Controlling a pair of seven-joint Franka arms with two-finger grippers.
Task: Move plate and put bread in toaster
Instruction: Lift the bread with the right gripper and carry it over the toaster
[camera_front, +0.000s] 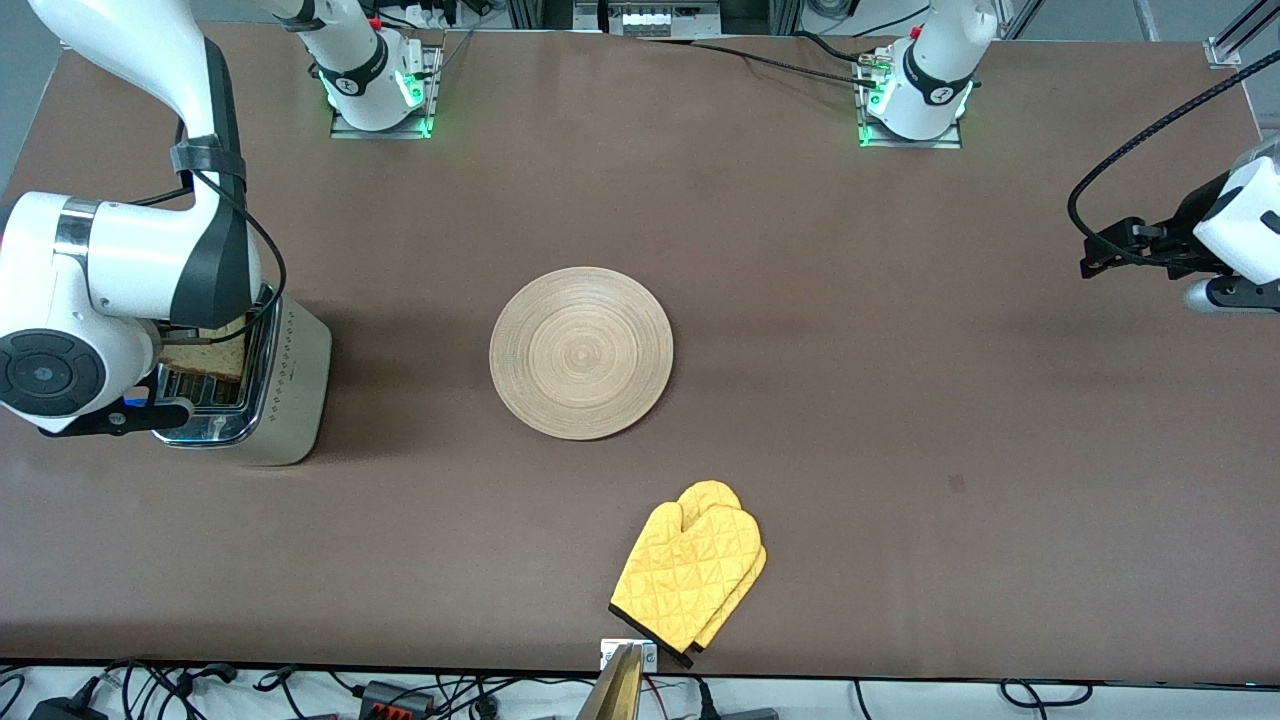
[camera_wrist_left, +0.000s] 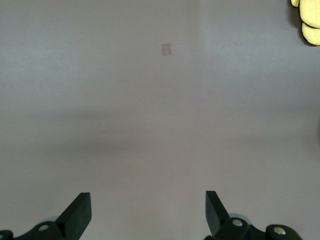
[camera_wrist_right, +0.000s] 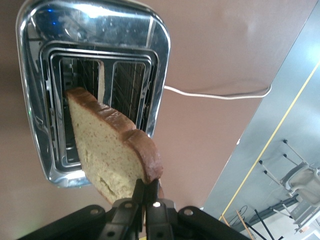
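Observation:
My right gripper (camera_wrist_right: 148, 187) is shut on the crust corner of the bread (camera_wrist_right: 107, 150), a pale speckled slice with a dark brown crust. It holds the slice tilted over the toaster (camera_wrist_right: 160, 50), with its lower corner at the opening of one slot. In the front view the bread (camera_front: 205, 355) shows above the cream toaster (camera_front: 290, 390) at the right arm's end of the table, partly hidden by the arm. The wooden plate (camera_front: 581, 352) lies bare mid-table. My left gripper (camera_front: 1095, 255) hangs open and holding nothing over the left arm's end of the table, fingers (camera_wrist_left: 80, 210) wide apart.
A yellow oven mitt (camera_front: 690, 575) lies nearer the front camera than the plate, and its edge shows in the left wrist view (camera_wrist_left: 307, 20). The toaster's white cord (camera_wrist_right: 215, 95) trails over the table. A small mark (camera_front: 957, 484) is on the brown surface.

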